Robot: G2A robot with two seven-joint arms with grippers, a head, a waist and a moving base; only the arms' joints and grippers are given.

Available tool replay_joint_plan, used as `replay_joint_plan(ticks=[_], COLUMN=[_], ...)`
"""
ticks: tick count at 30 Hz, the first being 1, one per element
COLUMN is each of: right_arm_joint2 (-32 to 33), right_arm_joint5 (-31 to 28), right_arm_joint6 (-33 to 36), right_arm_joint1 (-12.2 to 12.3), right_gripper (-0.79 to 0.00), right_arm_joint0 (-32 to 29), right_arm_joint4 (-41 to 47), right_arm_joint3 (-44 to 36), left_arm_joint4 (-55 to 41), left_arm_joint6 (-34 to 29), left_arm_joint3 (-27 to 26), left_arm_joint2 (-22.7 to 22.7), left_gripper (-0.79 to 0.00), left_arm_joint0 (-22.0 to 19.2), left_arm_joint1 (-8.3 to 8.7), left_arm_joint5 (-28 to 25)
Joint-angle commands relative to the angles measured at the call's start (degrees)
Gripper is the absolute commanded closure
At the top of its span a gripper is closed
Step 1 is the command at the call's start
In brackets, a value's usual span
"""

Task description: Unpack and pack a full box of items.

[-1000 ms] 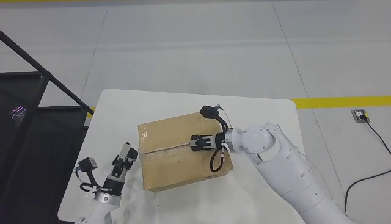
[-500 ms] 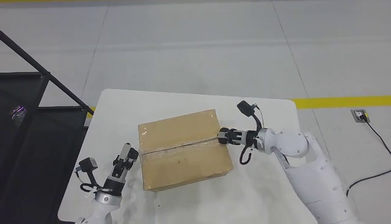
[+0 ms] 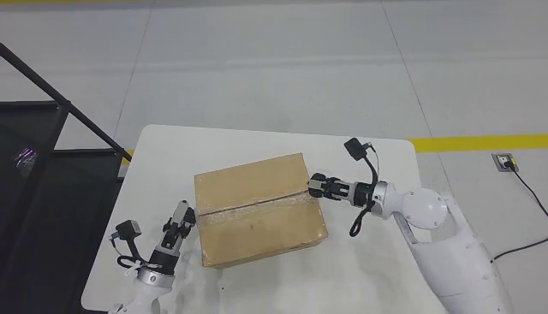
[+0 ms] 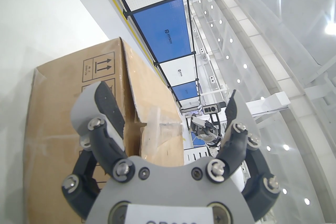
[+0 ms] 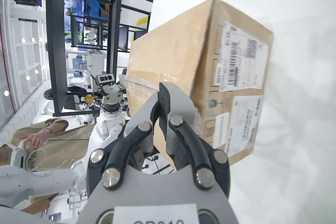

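A closed cardboard box [image 3: 257, 218] sits in the middle of the white table, with a taped seam [image 3: 253, 201] running across its top. My right gripper [image 3: 315, 186] is at the box's right end, level with the seam; in the right wrist view it [image 5: 163, 104] is shut, with nothing visible between the pads, just off the box [image 5: 183, 57]. Beside the box's left end my left gripper [image 3: 181, 221] points at it. In the left wrist view that gripper [image 4: 168, 109] stands open, the box [image 4: 65, 104] right in front of it.
The white table [image 3: 377, 263] has bare room to the right and front of the box. A black metal frame [image 3: 51, 117] stands off the table's left side. Shipping labels [image 5: 241, 64] cover the box's end face.
My right gripper has drawn back along the seam from the middle of the box top to its right end. The left gripper has edged a little closer to the box.
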Motion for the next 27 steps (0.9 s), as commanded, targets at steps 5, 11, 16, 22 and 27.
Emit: replay_joint_plan(ticks=[5,11,16,22,27], right_arm_joint2=[-7.6,-14.7,-20.9,-27.6,-32.8], right_arm_joint5=[3.4,3.0,3.2,2.2,1.5], right_arm_joint6=[1.3,0.9,0.2,-0.6,-0.8], right_arm_joint1=[-1.4,-3.7,-6.1,-9.6,-12.8], right_gripper=[0.0,0.0,0.0,0.0,0.0], right_arm_joint0=[5.6,11.4,15.8,20.8,24.5], right_arm_joint4=[-1.2,0.7,1.9,4.4,5.9], right_arm_joint3=[5.2,12.0,15.7,20.7,24.9], left_arm_joint4=[-0.4,-0.9,-0.5,-1.8,-4.5], left_arm_joint6=[-0.4,-1.7,-2.3,-1.3,0.4], left_arm_joint3=[0.1,-0.2,-0.2,-0.1,0.7], left_arm_joint2=[0.8,1.7,2.5,1.8,-0.9], left_gripper=[-0.785,-0.785,-0.785,-0.785,-0.785], left_arm_joint0=[-0.1,-0.5,-1.1,-1.0,-0.2], left_arm_joint1=[-0.06,-0.06,-0.08,-0.06,0.08], left_arm_joint5=[-0.1,0.4,0.8,0.2,-0.4])
